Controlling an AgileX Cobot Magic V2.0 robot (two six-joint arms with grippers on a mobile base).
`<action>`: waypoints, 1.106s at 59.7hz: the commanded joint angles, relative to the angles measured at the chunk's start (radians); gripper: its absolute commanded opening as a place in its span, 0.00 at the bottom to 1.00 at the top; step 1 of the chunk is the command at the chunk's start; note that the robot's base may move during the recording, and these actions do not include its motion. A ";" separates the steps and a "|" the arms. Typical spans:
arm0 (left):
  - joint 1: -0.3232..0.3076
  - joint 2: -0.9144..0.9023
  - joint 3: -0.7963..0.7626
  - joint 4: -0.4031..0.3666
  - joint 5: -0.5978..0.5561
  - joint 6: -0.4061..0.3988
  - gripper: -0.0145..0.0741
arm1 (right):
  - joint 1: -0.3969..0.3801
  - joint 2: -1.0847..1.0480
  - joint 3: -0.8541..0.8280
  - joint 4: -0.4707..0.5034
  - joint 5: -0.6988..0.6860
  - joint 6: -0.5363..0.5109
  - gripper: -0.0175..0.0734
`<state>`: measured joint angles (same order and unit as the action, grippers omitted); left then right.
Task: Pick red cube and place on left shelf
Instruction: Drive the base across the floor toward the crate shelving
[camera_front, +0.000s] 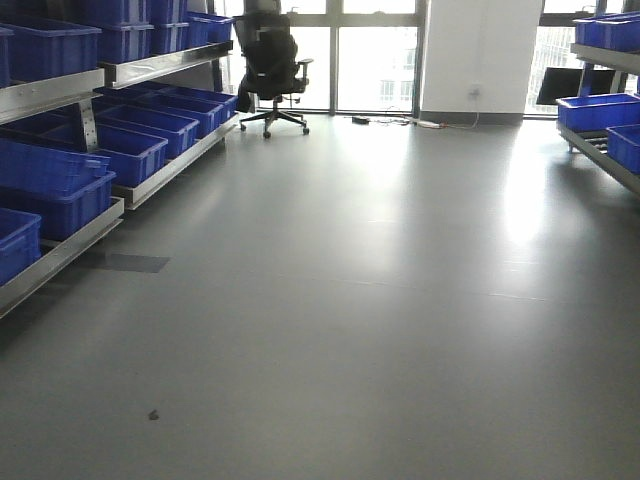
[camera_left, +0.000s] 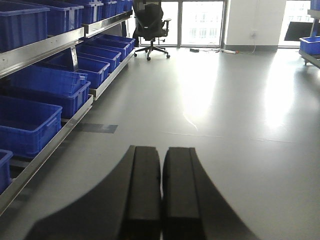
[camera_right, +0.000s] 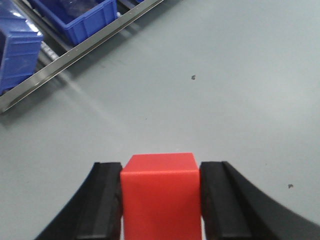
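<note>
While the left gripper (camera_left: 161, 195) is closed, the right gripper (camera_right: 161, 200) clamps the red cube (camera_right: 160, 195).

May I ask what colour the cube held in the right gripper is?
Red, plain and unpatterned; the cube shows best in the right wrist-mounted view.

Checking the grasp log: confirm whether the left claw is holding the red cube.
No, the left claw is shut with nothing between its fingers, while the red cube sits clamped in the right claw.

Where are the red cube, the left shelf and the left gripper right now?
red cube (camera_right: 160, 200): right wrist view, front face.
left shelf (camera_front: 150, 67): front view, upper metal rail.
left gripper (camera_left: 162, 155): left wrist view, between shut fingertips.
</note>
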<state>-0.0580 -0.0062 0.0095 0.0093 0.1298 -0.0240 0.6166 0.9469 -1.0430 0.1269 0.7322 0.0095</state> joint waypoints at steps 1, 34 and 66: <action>-0.006 -0.016 0.023 -0.003 -0.088 -0.001 0.28 | 0.001 -0.016 -0.028 0.002 -0.068 -0.010 0.25; -0.006 -0.016 0.023 -0.003 -0.088 -0.001 0.28 | 0.001 -0.016 -0.028 0.002 -0.068 -0.010 0.25; -0.006 -0.016 0.023 -0.003 -0.088 -0.001 0.28 | 0.001 -0.016 -0.028 0.002 -0.068 -0.010 0.25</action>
<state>-0.0580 -0.0062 0.0095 0.0093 0.1298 -0.0240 0.6166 0.9469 -1.0430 0.1269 0.7322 0.0095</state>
